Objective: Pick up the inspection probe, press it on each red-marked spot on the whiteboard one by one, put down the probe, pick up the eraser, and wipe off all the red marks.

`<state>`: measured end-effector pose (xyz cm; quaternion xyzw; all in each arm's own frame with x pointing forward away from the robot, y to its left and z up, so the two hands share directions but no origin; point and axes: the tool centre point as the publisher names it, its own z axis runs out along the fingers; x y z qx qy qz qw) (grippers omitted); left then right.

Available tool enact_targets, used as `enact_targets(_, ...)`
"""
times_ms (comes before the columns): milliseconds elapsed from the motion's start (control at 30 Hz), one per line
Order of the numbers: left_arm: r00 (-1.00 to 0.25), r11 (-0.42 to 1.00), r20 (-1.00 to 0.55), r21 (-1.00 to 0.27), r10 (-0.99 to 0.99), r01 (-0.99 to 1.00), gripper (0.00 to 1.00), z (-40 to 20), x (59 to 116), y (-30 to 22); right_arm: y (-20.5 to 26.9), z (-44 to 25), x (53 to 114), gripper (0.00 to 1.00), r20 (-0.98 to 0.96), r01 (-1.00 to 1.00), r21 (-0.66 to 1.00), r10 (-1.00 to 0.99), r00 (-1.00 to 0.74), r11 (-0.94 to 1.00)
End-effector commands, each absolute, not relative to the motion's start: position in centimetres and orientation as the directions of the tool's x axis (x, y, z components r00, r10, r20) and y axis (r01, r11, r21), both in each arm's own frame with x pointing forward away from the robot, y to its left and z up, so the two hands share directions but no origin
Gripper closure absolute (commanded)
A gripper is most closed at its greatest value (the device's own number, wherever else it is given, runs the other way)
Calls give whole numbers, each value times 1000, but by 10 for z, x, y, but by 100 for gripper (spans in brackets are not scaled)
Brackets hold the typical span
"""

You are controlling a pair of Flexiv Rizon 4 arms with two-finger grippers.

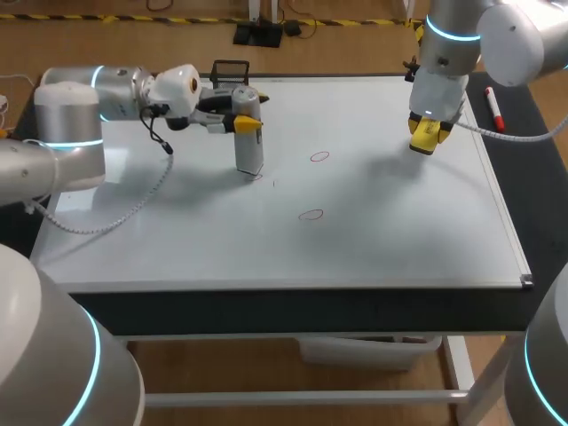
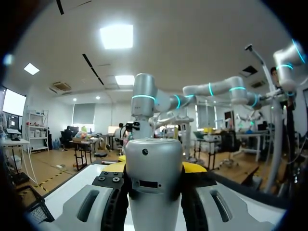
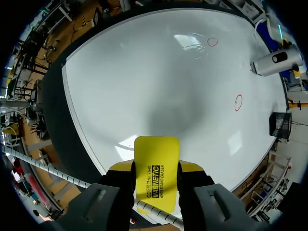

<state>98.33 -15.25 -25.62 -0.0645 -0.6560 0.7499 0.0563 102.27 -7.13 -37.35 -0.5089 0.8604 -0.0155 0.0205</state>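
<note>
Left gripper (image 2: 155, 168) is clamped on the inspection probe (image 1: 249, 153), a yellow tip pressed to each side of its silver body. The probe stands upright, tip down on the whiteboard (image 1: 382, 231), left of centre. Right gripper (image 3: 155, 167) pinches the yellow eraser (image 3: 156, 149) from two sides, up above the board's far right. The count: one probe, one eraser, three red rings, the far one (image 1: 319, 156) and the near one (image 1: 311, 214), both right of the probe, and a third at the probe's foot, partly hidden by it. Left arm reaches in level from the left, and the right arm points down.
</note>
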Motion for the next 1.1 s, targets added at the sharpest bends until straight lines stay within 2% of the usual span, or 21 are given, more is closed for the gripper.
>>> enact_targets(33, -985, -136, -24, -991, 172, 0, 100, -260, 986, -154, -72, -372, 1023, 100, -16, -876, -50, -877, -480, 480)
enact_targets(900, -986, -92, -19, -996, 166, 3, 100, -273, 986, -157, -72, -372, 1023, 100, -16, -876, -50, -877, -480, 480)
enact_targets(1100, -987, -36, -41, -999, 154, 36, 100, -274, 985, -156, -72, -372, 1023, 100, -16, -876, -50, -877, -480, 480)
